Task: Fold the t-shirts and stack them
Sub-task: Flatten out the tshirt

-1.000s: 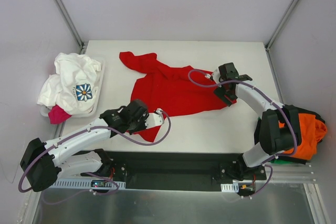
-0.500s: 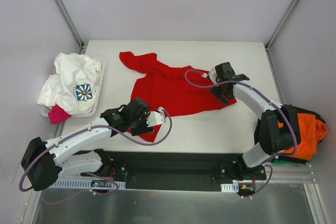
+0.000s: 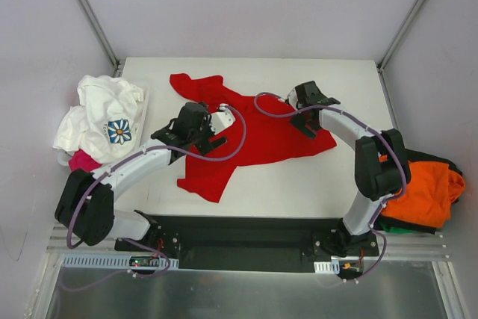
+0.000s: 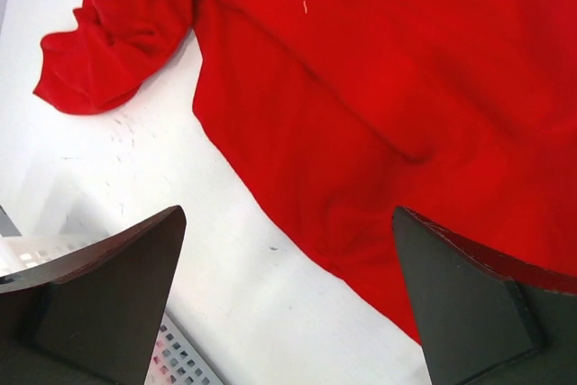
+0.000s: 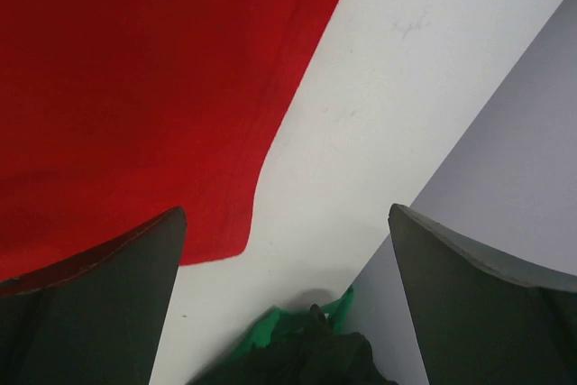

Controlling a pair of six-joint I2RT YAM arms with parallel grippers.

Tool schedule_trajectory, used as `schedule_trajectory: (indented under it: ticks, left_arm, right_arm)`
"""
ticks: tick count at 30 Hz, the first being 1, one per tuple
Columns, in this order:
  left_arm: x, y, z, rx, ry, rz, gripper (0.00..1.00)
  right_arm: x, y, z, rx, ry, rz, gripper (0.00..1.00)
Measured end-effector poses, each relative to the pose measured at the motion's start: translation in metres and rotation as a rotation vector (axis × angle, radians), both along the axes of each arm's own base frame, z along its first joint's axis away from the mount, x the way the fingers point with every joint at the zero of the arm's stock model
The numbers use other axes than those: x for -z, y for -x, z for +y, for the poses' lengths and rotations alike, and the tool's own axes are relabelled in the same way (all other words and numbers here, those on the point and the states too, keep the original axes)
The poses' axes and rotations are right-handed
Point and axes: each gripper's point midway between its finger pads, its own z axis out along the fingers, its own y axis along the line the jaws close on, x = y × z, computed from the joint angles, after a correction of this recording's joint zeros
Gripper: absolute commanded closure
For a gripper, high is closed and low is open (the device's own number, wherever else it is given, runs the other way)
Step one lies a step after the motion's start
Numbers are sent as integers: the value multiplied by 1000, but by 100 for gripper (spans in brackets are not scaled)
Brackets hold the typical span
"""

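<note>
Nearest me, bare bench (image 3: 299, 177) runs along the front edge. The orange t-shirt (image 3: 426, 196) is heaped off the right side, over a dark green t-shirt (image 5: 297, 344). The red t-shirt (image 3: 254, 128) lies spread mid-bench, one corner pointing my way. I see the left hand (image 4: 287, 223) spread wide over its left edge and the right hand (image 5: 287, 214) spread wide over its right corner. The white flower-print t-shirt (image 3: 104, 117) and pink t-shirt (image 3: 81, 162) are piled at the left edge. Open bench lies beyond the red sleeve.

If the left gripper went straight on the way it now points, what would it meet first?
Most likely the red t-shirt, near its edge. The left gripper points down at it, jaws open and empty. Bare table lies just beside that edge, so it could land there instead.
</note>
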Motion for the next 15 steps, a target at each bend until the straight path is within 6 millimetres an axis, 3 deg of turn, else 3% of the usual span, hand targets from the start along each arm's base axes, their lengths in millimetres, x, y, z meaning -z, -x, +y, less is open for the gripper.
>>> schedule_trajectory:
  ticks: [3, 11, 15]
  left_arm:
    - [7, -10, 4, -32, 1, 5, 1]
    - [29, -13, 1, -42, -11, 44, 1]
    - [44, -12, 4, -60, -35, 74, 1]
  right_arm:
    - [9, -8, 3, -6, 7, 10, 0]
    - [41, -9, 3, -21, 41, 80, 0]
    - [44, -9, 2, -30, 47, 85, 0]
